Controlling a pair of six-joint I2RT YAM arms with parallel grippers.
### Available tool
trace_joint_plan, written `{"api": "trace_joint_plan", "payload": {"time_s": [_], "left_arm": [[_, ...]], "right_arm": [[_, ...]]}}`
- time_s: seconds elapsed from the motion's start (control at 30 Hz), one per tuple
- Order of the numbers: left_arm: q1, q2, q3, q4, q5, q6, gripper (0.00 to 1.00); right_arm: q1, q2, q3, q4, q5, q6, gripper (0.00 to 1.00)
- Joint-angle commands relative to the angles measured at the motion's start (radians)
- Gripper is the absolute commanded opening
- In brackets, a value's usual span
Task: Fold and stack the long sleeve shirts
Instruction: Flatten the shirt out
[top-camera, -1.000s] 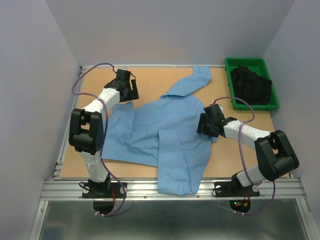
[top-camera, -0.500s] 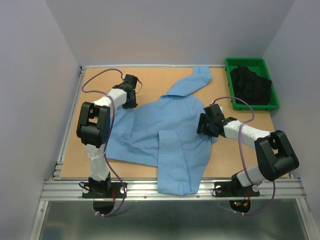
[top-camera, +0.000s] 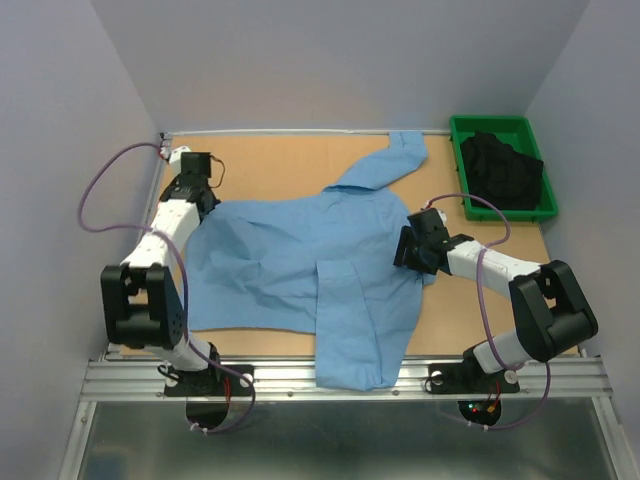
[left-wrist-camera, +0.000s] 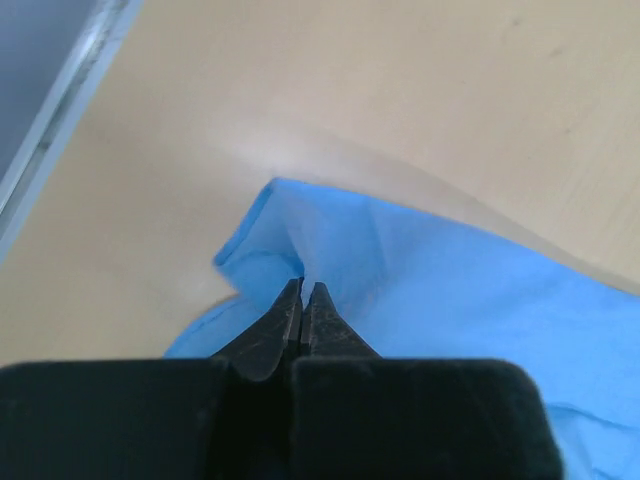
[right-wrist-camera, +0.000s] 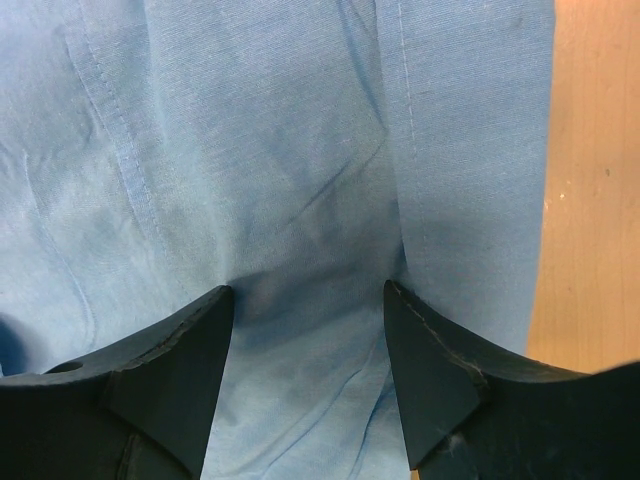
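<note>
One of the long sleeve shirts (top-camera: 320, 250), light blue, lies spread across the wooden table. One sleeve (top-camera: 400, 155) points to the back, and another part (top-camera: 355, 350) hangs over the front edge. My left gripper (top-camera: 205, 203) is at the far left, shut on the shirt's left edge. In the left wrist view the jaws (left-wrist-camera: 304, 288) pinch a fold of blue cloth (left-wrist-camera: 450, 300). My right gripper (top-camera: 408, 250) is open and rests on the shirt's right side. In the right wrist view its fingers (right-wrist-camera: 308, 290) straddle the fabric (right-wrist-camera: 250, 150) near a seam.
A green bin (top-camera: 490, 122) at the back right holds dark crumpled cloth (top-camera: 500, 168). Bare wood (top-camera: 290, 165) shows behind the shirt. The metal rail (top-camera: 350, 375) runs along the front edge, and the grey walls stand close on both sides.
My left gripper shut on the shirt's left edge and drew it out toward the left wall, spreading the cloth wider. The right arm has not moved.
</note>
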Motion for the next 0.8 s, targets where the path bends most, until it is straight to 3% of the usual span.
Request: {"api": "trace_joint_plan", "payload": {"time_s": [0.0, 0.1, 0.13, 0.2, 0.3, 0.57, 0.77], "left_arm": [[0.043, -0.156, -0.152, 0.050, -0.048, -0.096, 0.02], [0.111, -0.257, -0.289, 0.084, -0.046, -0.134, 0.28], [0.128, -0.295, -0.339, 0.114, -0.031, -0.134, 0.54], [0.174, -0.332, -0.375, 0.145, 0.000, -0.133, 0.79], [0.191, -0.352, -0.361, 0.135, 0.017, -0.123, 0.96], [0.177, -0.455, -0.274, 0.090, 0.144, -0.093, 0.98], [0.096, -0.509, -0.275, 0.069, 0.213, -0.076, 0.98]], "right_arm": [[-0.011, -0.008, -0.011, -0.037, 0.038, 0.026, 0.67], [-0.011, -0.037, 0.009, -0.037, 0.038, 0.006, 0.67], [-0.011, -0.046, 0.017, -0.037, 0.042, -0.001, 0.67], [-0.011, -0.069, 0.046, -0.037, 0.035, -0.038, 0.69], [-0.011, -0.094, 0.109, -0.039, 0.005, -0.106, 0.71], [-0.008, -0.114, 0.294, -0.039, -0.096, -0.214, 0.71], [-0.008, 0.007, 0.379, -0.037, -0.166, -0.238, 0.66]]}}
